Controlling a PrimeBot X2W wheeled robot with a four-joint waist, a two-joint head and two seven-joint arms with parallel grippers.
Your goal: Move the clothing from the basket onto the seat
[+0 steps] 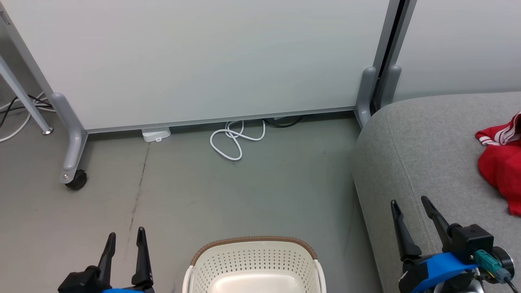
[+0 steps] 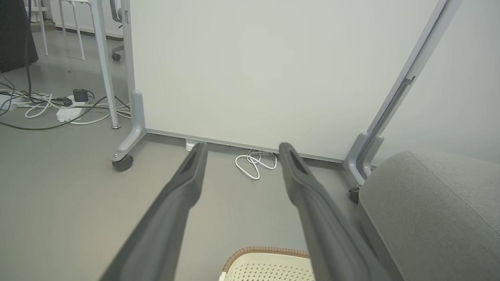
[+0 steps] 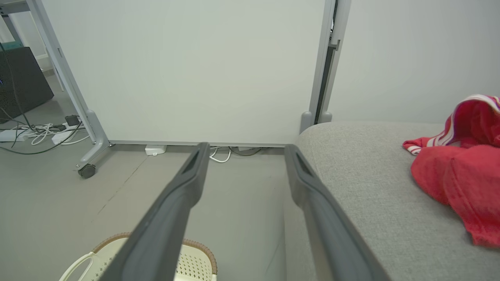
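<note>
The seat (image 1: 427, 154) takes up the right side of the head view, its rounded grey corner next to the foot of a white partition. The basket (image 1: 252, 240) stands on the floor just left of the seat, between the two arms and close to the robot. The part of its pale bottom that shows has no red in it (the near half is cut off by the frame edge, so that part cannot be judged). The clothing (image 1: 502, 171) lies heaped on the seat at the far right, with the white-striped piece (image 1: 498, 136) at the far end and the plain red one nearer, so the heap runs away from the robot.

The right gripper (image 1: 408, 200) hovers over the seat's front edge, fingers spread wide with nothing between them. The left gripper (image 1: 125, 234) hangs over bare floor left of the basket, parted just as widely and also empty.

The clothing lies up and to the right of the right gripper, well apart from the left one, so the right arm is the nearer. The transfer is still to be done.
</note>
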